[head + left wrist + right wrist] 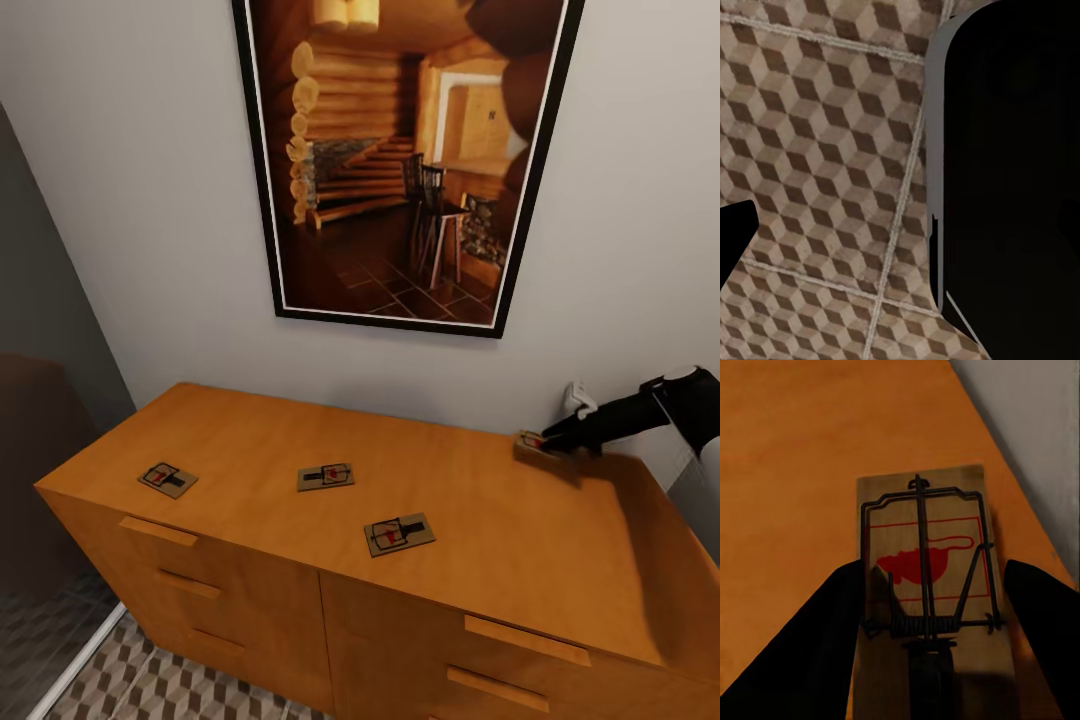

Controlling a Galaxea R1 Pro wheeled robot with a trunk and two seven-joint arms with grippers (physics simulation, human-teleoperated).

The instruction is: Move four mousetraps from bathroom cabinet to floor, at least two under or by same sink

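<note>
Orange-brown wood takes up the lower half of the head view: the cabinet (560,560), a low sideboard with bar handles, stands against a pale wall under a large framed picture (400,160) of a log interior; a strip of the cube-patterned bathroom floor (150,685) shows at its foot.

All 4 mousetraps lie flat on the cabinet top; 3 sit spread across its left and middle (168,479), (326,476), (399,533), well apart from one another; the 4th mousetrap (535,447) lies at the back right, near the wall.

The right gripper (560,440) reaches in from the right edge of the head view and sits at that 4th trap; in the right wrist view the board (926,585) runs lengthwise straight away from the camera, its long axis in line with the gripper, a dark finger (825,645) on either long side; the fingers stand apart and bracket the board across its narrow width; whether they already touch its edges I cannot tell, and the trap looks to rest on the wood, not lifted.

The left wrist view looks down on floor tiles (817,150) past a dark shape; the state of the left gripper cannot be told.

My judgement: the right arm is plainly the nearer one; the next move is to close across the short side, then lift.
</note>
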